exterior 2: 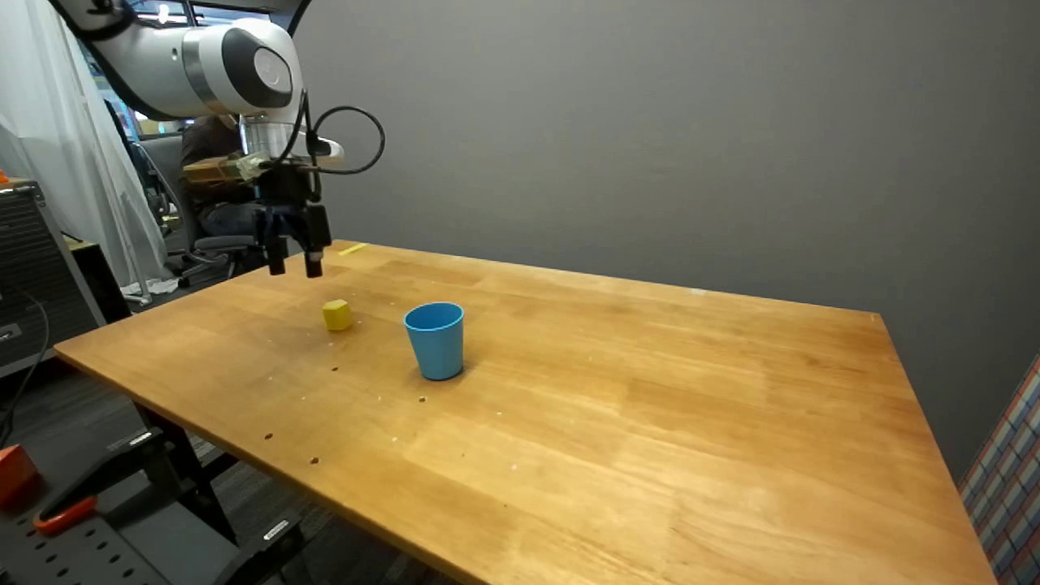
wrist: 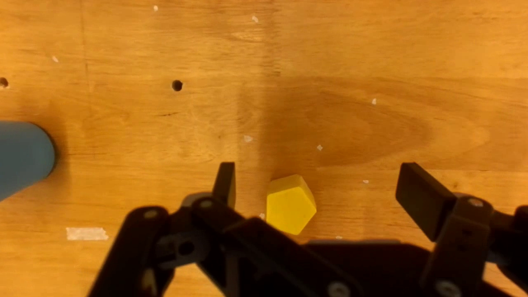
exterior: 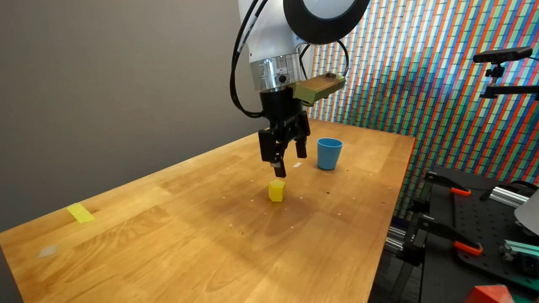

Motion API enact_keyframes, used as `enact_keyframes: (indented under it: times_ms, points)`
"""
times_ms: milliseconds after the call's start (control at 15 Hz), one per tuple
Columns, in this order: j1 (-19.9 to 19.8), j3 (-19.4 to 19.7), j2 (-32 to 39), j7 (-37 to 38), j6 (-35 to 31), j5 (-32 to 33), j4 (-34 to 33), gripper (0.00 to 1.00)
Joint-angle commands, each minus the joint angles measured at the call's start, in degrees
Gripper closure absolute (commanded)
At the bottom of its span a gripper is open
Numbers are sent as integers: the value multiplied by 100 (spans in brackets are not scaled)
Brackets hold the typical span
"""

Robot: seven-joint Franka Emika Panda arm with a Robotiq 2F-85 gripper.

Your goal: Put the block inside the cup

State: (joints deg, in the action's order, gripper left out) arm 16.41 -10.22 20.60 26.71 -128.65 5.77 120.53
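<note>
The yellow block (exterior: 276,191) stands on the wooden table in both exterior views (exterior 2: 336,315). In the wrist view, its top (wrist: 291,208) shows as a five-sided face. The blue cup (exterior: 329,154) stands upright on the table in both exterior views (exterior 2: 437,341), apart from the block. In the wrist view, the cup (wrist: 24,156) is cut off at the left edge. My gripper (exterior: 291,165) is open and empty, pointing down above the block. In the wrist view, the block lies between the fingertips (wrist: 324,187), nearer the left finger. The fingers do not touch it.
A flat yellow tape piece (exterior: 81,212) lies by the table's far edge in an exterior view. A pale tape strip (wrist: 87,234) shows in the wrist view. A black side surface with orange-tipped clamps (exterior: 467,248) stands beside the table (exterior: 236,261). A grey wall rises behind.
</note>
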Motion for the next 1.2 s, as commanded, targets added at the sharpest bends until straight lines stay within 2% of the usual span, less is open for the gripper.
enact_keyframes:
  times_ms: [0, 200, 800, 867, 933, 1133]
  points:
    - [303, 205, 503, 299, -14, 249, -475, 0]
    - [453, 357, 829, 380, 5, 353, -725, 0]
    - [482, 627, 1532, 215, 42, 257, -1368, 0]
    - [485, 647, 1584, 207, 29, 265, -1416, 25]
    - [473, 639, 1609, 182, 57, 227, -1453, 26]
    - [470, 676, 1671, 183, 75, 224, -1530, 49]
